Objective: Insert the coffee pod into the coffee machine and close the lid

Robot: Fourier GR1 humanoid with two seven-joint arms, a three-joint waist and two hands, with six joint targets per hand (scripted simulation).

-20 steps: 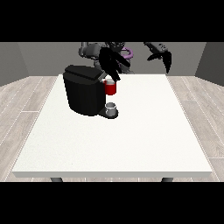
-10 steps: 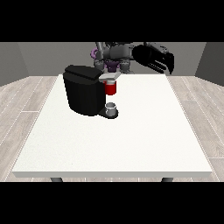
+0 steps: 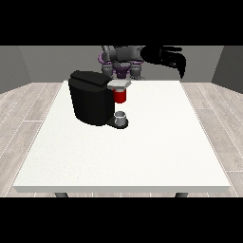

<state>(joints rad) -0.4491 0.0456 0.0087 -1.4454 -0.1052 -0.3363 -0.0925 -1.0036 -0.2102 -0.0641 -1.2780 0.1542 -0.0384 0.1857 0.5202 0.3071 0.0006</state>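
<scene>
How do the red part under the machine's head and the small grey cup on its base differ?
The red part is red and hangs under the grey head; the grey cup is grey and stands lower, on the base. The red part looks larger than the grey cup. Both sit at the black coffee machine's front.

Even, soft light is falling from above, making the white table [image 3: 142,152] glow bright. The coffee machine [image 3: 91,97] is casting barely any shadow. Nothing is glaring or bending at the edges.
</scene>
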